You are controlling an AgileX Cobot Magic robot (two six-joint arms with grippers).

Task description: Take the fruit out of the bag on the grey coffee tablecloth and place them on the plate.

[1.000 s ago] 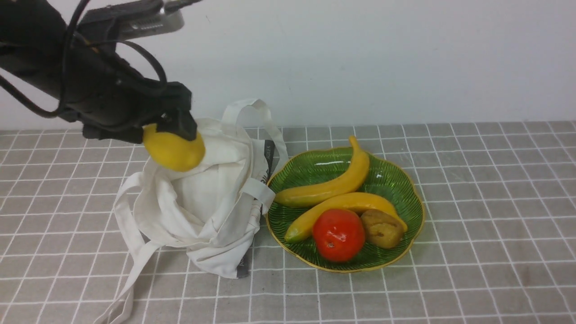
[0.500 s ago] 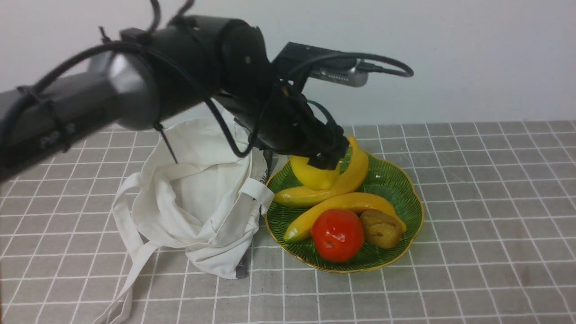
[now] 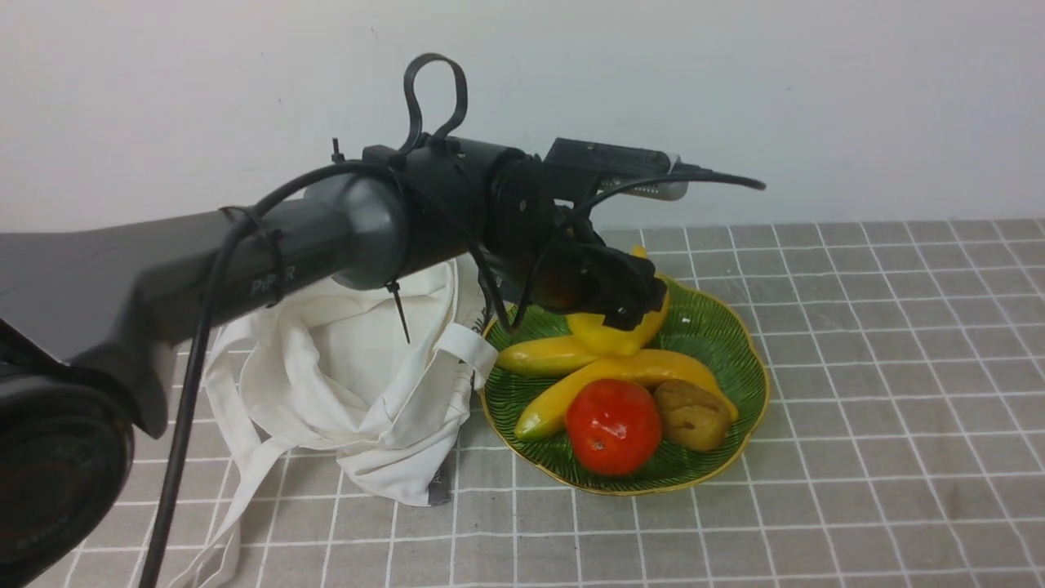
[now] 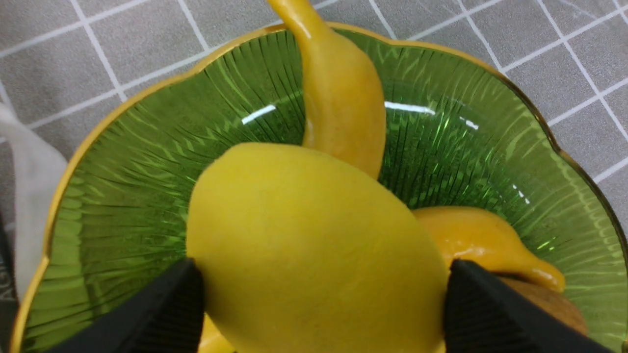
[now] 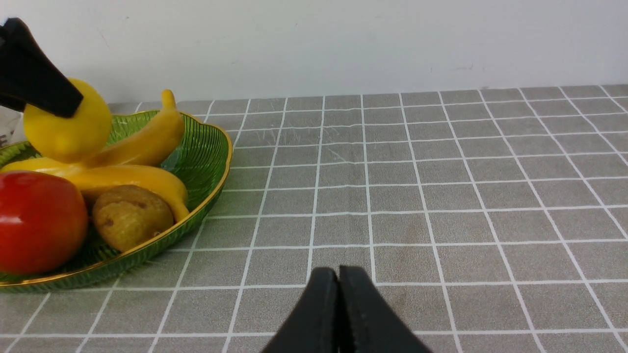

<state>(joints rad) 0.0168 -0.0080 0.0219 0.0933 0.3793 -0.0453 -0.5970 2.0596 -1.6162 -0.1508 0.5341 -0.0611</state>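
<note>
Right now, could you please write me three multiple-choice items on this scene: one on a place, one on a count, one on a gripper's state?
1. Where does the red fruit lie?
A) in the canvas bag
B) in the green dish
C) on the bare cloth

2. How many bananas are in the dish?
A) one
B) two
C) four

3. How is the left gripper?
A) shut on the lemon
B) shut on a banana
C) shut on nothing

1: B, the red fruit sits inside the gold rim of the green dish.
2: B, one banana and a second banana show.
3: A, the left gripper has the lemon between its fingertips.
</note>
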